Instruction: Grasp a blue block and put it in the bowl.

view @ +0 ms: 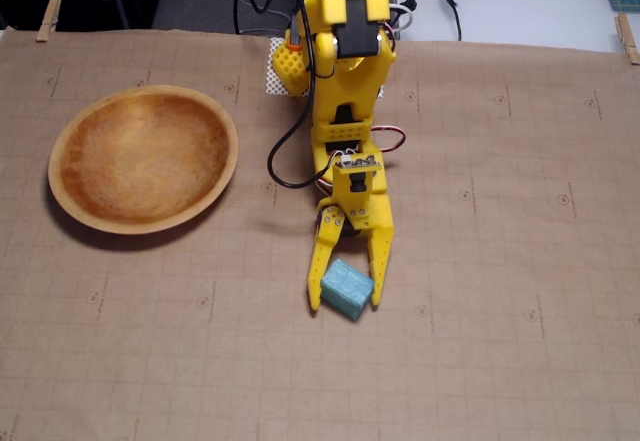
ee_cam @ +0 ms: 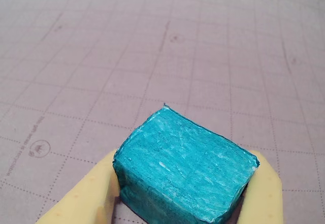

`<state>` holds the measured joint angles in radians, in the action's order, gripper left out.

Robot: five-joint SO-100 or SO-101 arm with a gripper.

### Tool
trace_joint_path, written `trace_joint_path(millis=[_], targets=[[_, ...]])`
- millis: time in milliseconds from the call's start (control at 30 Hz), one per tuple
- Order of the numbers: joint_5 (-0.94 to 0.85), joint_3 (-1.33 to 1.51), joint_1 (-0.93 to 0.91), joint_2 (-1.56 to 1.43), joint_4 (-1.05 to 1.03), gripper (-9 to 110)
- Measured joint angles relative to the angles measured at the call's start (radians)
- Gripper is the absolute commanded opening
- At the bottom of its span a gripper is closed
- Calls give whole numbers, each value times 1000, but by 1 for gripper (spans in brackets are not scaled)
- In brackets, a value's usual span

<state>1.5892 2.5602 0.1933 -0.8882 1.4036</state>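
Blue block [view: 346,289] handling is where a slip could come: it sits skewed between the fingers, so a lift might twist it loose before the carry to the bowl. Largest is the gridded mat [view: 500,361], flat brown and matte. On its left in the fixed view, well apart from the arm, lies the bowl [view: 75,201], round, shallow, orange-brown wood. The yellow plastic gripper [view: 345,304] brackets the block, fingers [ee_cam: 84,198] touching its sides, apparently clamped. The block itself is a small teal cuboid, rough, streakily painted.
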Motion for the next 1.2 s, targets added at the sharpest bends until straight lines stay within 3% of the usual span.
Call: trace_joint_path(millis=[367,900,1200], targets=[[0,0,-2,0,0,8],[0,18,-2,-14,75,7],[0,150,-2,-238,95,7]])
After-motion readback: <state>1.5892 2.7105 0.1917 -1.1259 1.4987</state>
